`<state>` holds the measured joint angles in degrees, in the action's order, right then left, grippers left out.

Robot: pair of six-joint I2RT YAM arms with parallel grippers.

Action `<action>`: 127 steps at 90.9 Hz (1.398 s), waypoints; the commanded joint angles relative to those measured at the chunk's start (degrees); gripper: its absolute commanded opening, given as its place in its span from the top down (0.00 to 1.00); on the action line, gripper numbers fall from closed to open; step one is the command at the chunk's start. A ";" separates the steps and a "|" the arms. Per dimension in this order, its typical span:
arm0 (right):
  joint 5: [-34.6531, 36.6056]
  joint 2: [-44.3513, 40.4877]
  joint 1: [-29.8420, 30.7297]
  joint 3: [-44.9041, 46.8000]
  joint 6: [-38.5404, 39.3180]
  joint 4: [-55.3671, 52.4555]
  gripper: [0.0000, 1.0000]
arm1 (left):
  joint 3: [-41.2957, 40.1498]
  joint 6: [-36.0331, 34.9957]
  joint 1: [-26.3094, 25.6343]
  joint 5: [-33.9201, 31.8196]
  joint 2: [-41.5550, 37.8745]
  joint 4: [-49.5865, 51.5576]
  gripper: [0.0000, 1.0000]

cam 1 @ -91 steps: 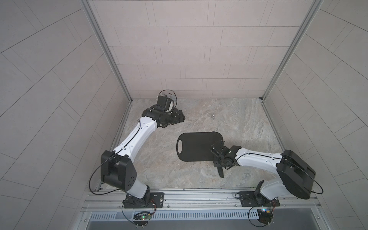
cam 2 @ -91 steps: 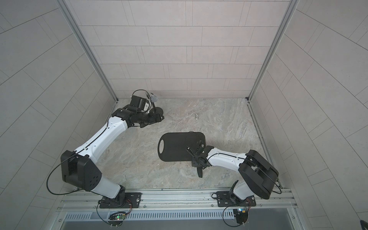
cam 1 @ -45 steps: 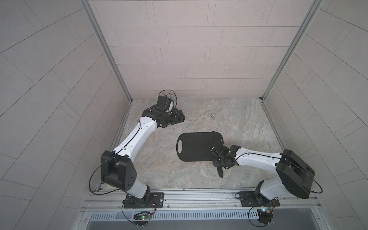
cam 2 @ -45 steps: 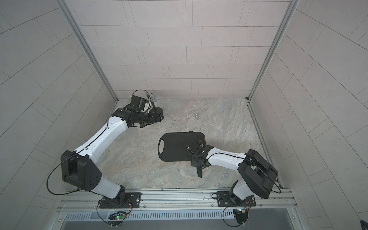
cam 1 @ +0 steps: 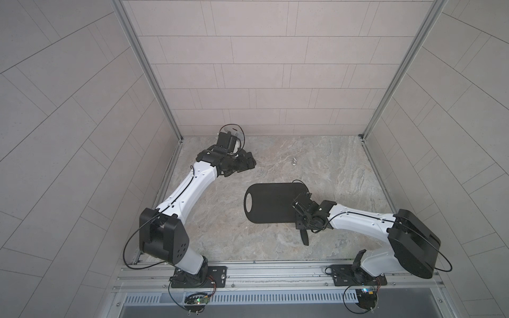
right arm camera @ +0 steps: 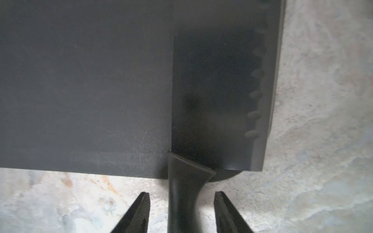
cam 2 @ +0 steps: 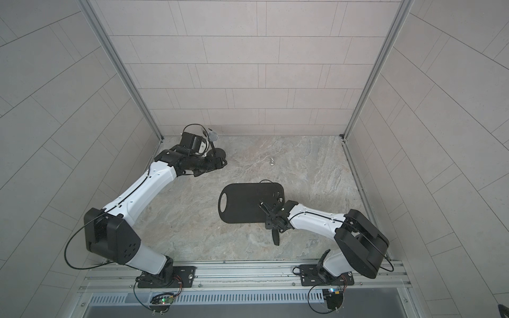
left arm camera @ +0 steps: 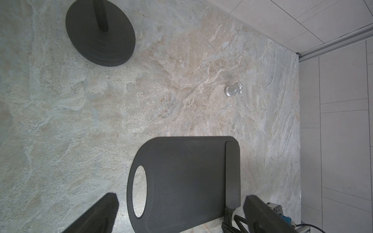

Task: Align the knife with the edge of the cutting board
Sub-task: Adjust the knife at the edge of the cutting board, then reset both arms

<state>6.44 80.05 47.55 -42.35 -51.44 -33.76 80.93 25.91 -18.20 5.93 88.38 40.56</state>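
The black cutting board (cam 1: pixel 270 203) (cam 2: pixel 242 203) lies flat on the stone table, its handle hole at the left end. The black knife (left arm camera: pixel 233 173) (right arm camera: pixel 218 90) rests with its blade flat along the board's right short edge. Its handle (cam 1: pixel 304 236) (cam 2: pixel 275 238) sticks out past the near long edge. My right gripper (right arm camera: pixel 182 193) (cam 1: pixel 301 217) stands open astride the handle, with a gap on each side. My left gripper (left arm camera: pixel 180 197) (cam 1: pixel 248 163) hovers open at the back left, away from the board.
A microphone stand's round black base (left arm camera: pixel 101 34) (cam 2: pixel 219 152) stands at the back left, close to my left gripper. A small silver metal piece (cam 1: pixel 294 162) (left arm camera: pixel 233 90) lies behind the board. Tiled walls enclose three sides.
My right gripper's jaws have parted from the knife handle, which stays where it lay. The left arm has not moved.
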 commanded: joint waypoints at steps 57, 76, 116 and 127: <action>-15.31 -19.34 -27.78 -6.79 18.89 -4.57 0.00 | -1.36 -1.87 -0.37 -12.58 -2.65 1.21 0.00; -18.27 -15.62 -38.16 -9.52 22.12 -1.99 0.00 | -4.98 -2.03 -0.59 -25.21 -5.91 -1.70 0.00; -14.66 -11.69 -56.04 -7.37 21.52 12.65 0.00 | -22.37 -6.78 -0.99 -46.34 -11.82 -21.97 0.00; -9.99 -12.12 -57.56 -2.70 20.29 21.32 0.00 | -28.84 -10.91 -0.94 -51.52 -11.75 -29.70 0.00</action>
<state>-9.13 68.71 -9.02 -48.73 -29.91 -21.67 55.96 19.86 -18.79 -38.26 77.14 20.21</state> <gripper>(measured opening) 0.998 0.999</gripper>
